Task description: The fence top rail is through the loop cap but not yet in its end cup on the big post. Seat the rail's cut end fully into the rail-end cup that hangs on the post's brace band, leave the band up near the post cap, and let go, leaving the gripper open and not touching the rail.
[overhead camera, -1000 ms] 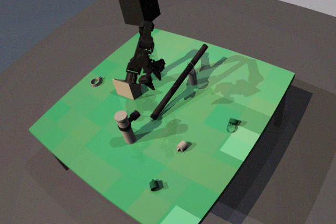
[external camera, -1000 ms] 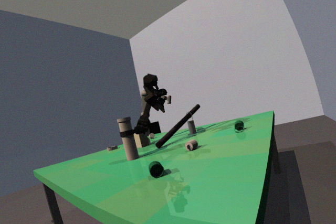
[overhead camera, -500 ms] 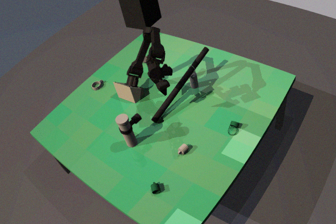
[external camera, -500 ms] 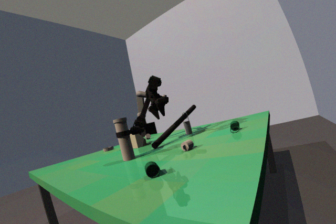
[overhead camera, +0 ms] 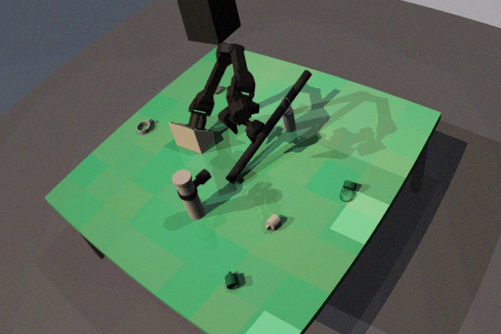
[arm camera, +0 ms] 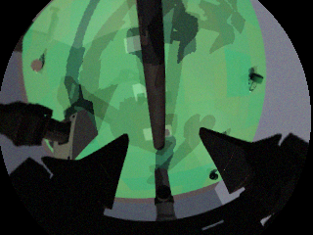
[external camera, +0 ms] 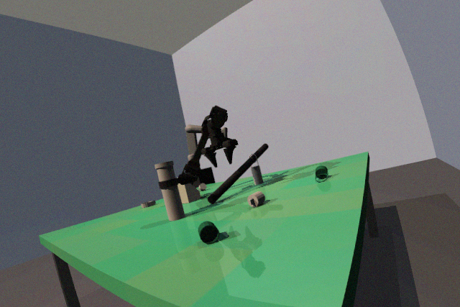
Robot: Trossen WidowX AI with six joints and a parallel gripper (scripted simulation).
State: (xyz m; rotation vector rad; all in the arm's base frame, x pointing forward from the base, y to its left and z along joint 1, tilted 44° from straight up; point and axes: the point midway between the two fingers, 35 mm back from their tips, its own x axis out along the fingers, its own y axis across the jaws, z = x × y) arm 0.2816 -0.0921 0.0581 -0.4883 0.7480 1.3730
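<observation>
The dark rail (overhead camera: 269, 126) (external camera: 239, 172) (arm camera: 153, 64) slants through the wire loop cap (overhead camera: 286, 99) (external camera: 253, 155) on the small post (overhead camera: 290, 120) (external camera: 256, 175). Its lower end is down at or near the table, apart from the cup. The dark rail-end cup (overhead camera: 203, 177) (external camera: 182, 179) (arm camera: 162, 191) sticks out from the brace band (overhead camera: 187, 195) (external camera: 167, 183), a little below the cap of the big post (overhead camera: 194, 208) (external camera: 172, 205). My gripper (overhead camera: 244, 136) (external camera: 223, 165) (arm camera: 164, 134) is open and empty above the rail, one finger on each side in the wrist view; no contact is visible.
A beige slanted block (overhead camera: 186, 138) (external camera: 189, 193) stands by the arm base. A loose ring band (overhead camera: 143, 127) (external camera: 147, 203), a beige fitting (overhead camera: 274, 221) (external camera: 256, 198) and two green fittings (overhead camera: 232, 280) (external camera: 208, 232) (overhead camera: 349, 184) (external camera: 321, 172) lie on the table.
</observation>
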